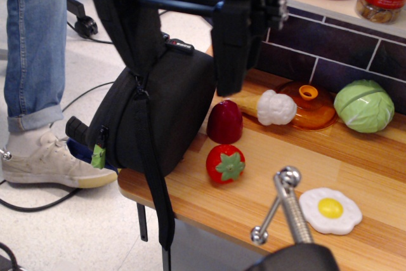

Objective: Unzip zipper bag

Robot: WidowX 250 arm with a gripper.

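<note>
Standing at counter [355, 157] edge w/ strap hanging off, zipper bag [158, 112] looks soft, light; zipper pull [138, 88] should be pinched, bag may shift. Hand [238, 36] is seen above; open/closed can't be told.

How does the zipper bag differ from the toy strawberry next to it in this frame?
The zipper bag is black soft fabric; the toy strawberry is glossy red with a green leafy cap. The bag is far larger than the strawberry. The bag overhangs the wooden counter's left end, its strap dangling below; the strawberry sits fully on it. Both rest on the counter.
</note>
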